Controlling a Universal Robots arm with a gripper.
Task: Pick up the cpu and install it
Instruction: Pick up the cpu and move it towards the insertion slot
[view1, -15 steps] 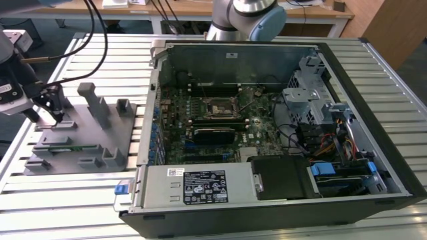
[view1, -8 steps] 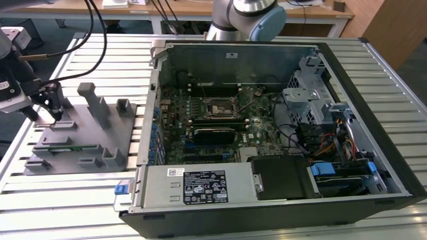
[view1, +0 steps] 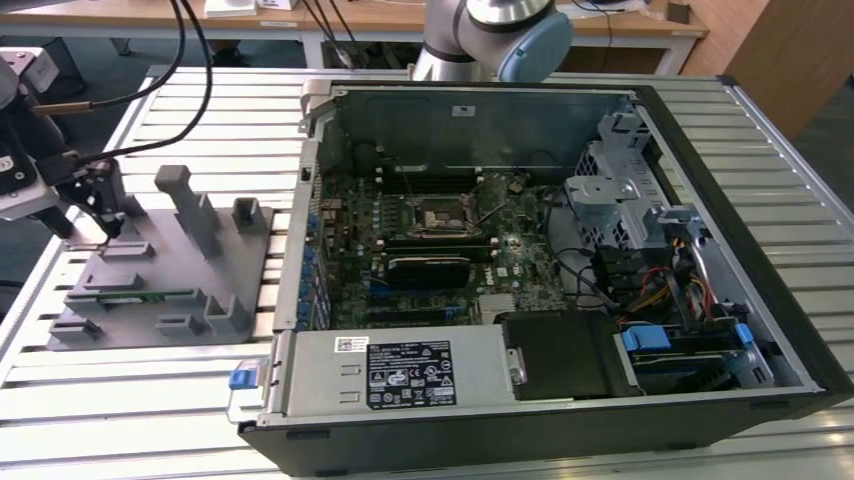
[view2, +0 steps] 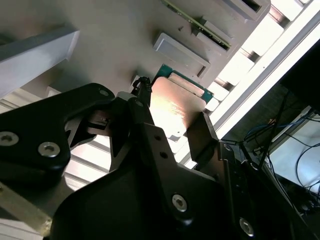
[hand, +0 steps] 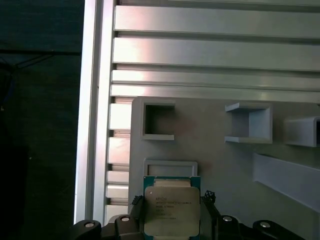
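Pincer (view1: 87, 225) at exterior view's left, over grey tray (view1: 160, 272) on surface (view1: 134, 400); seemingly closed on cpu (hand: 171, 212) by opposite edges. Likely light, stiff, smooth-topped, fragile underneath; edge grip suits.

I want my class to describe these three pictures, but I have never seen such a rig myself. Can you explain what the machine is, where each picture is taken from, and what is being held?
It is one robot arm with a black two-fingered hand. The exterior view comes from a camera off the arm; both wrist views come from cameras riding near the hand. On the slatted aluminium table stand an open black computer case and a grey plastic parts tray. Over that tray, the hand grips a silver-grey square cpu by two sides.
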